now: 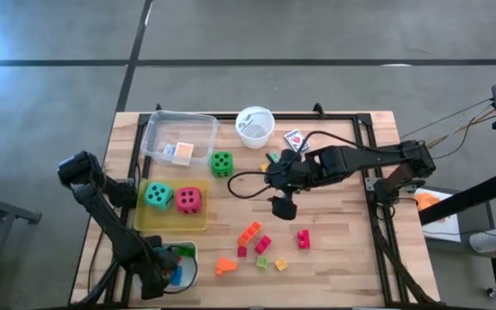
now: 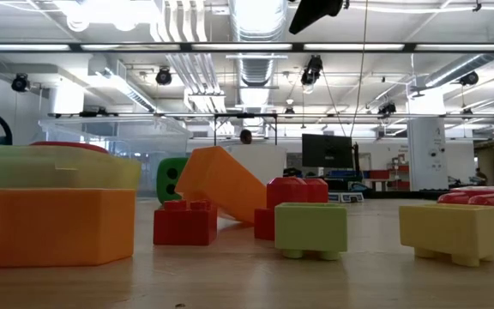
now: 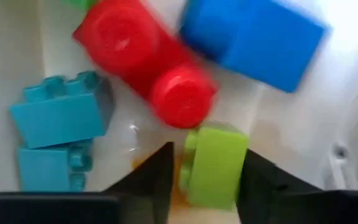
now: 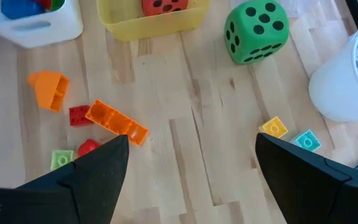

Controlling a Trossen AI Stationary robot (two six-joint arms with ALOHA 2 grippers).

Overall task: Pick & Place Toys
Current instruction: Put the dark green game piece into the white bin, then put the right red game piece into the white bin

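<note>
My left gripper [image 1: 172,269] points down into the white tray [image 1: 189,250] at the near left. A light green block [image 3: 213,165] stands between its open fingers, among a red block [image 3: 148,62], a blue one [image 3: 253,37] and teal ones [image 3: 61,115]. My right gripper [image 1: 282,207] hangs open and empty above the table's middle. Loose blocks lie near the front: orange [image 1: 250,231], red [image 1: 303,238], green [image 1: 263,262], yellow [image 1: 281,263]. A green die [image 1: 221,164] sits on the wood. Teal [image 1: 158,195] and red [image 1: 189,201] dice lie in the yellow tray [image 1: 172,222]. My left gripper comes from above with the green block's two sides [image 3: 194,168] between its fingers. A narrow gap shows beside one finger [image 3: 160,180]; whether the other finger [image 3: 260,186] touches the block I cannot tell. The block sits low in the tray among the others.
A clear tray [image 1: 177,136] with a small item stands at the far left, a white cup [image 1: 255,127] and a card pack [image 1: 295,139] beside it. Small yellow [image 4: 273,127] and teal [image 4: 306,140] blocks lie near the cup. My right arm spans the table's right half.
</note>
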